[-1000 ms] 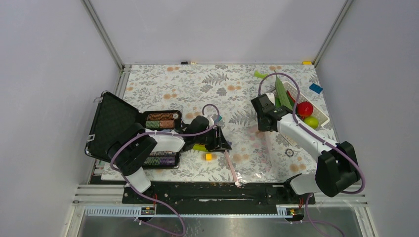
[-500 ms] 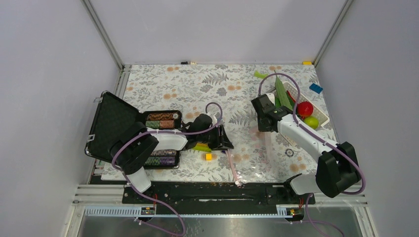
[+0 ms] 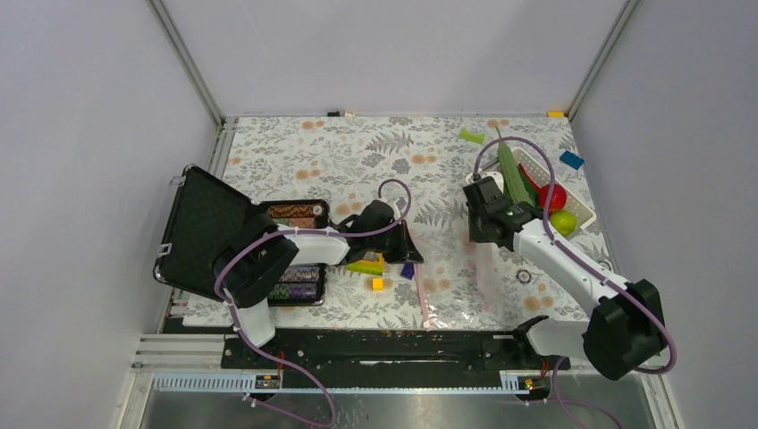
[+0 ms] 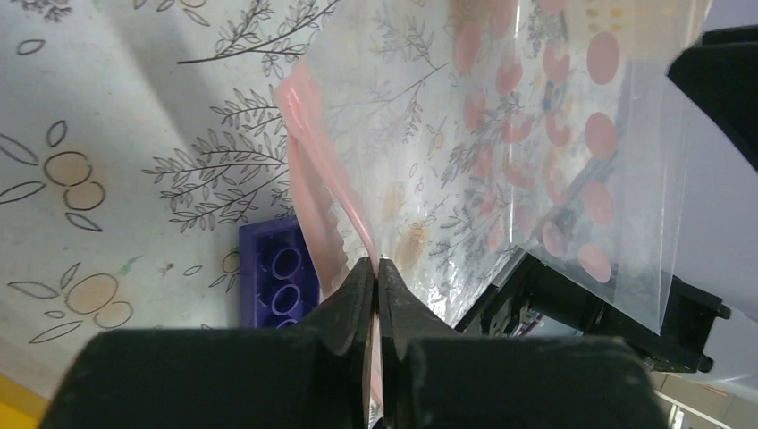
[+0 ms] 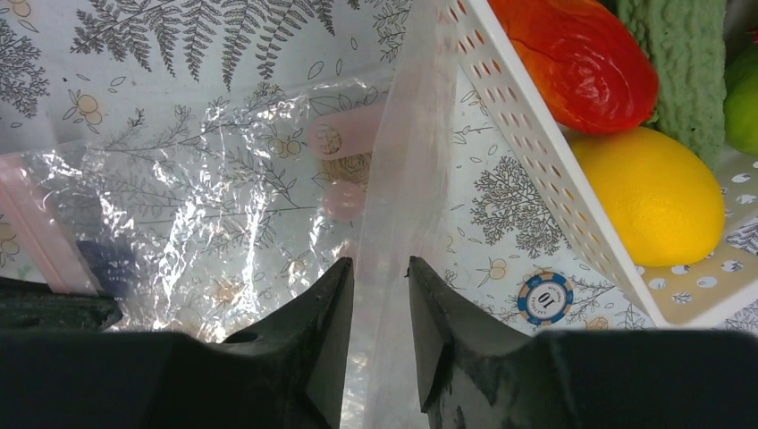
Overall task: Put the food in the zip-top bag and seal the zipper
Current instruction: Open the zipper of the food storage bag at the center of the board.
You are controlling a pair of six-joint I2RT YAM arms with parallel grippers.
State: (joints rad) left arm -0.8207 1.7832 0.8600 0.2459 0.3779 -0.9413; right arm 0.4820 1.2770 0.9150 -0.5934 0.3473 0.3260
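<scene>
The clear zip-top bag (image 3: 460,290) lies partly lifted between my two grippers. It also shows in the left wrist view (image 4: 501,134) and the right wrist view (image 5: 206,197). My left gripper (image 3: 409,250) (image 4: 375,261) is shut on the pinkish-red zipper (image 4: 308,179) (image 3: 422,299). My right gripper (image 3: 485,239) (image 5: 382,264) is around a milky fold of the bag, with its jaws a little apart. The food sits in the white basket (image 3: 581,210) to the right. It is a green cucumber (image 3: 511,170), a red fruit (image 3: 551,197) and a yellow-green fruit (image 3: 563,221) (image 5: 652,192).
An open black case (image 3: 201,237) with poker chips stands at the left. A green and yellow toy (image 3: 366,264), a yellow brick (image 3: 377,283) and a purple brick (image 3: 407,270) lie by my left gripper. A loose chip (image 3: 524,275) lies near the basket. Green (image 3: 471,136) and blue (image 3: 572,160) bricks lie far back.
My left gripper has moved right with the zipper, uncovering the purple brick. My right arm has shifted right and the bag's fold has risen with it.
</scene>
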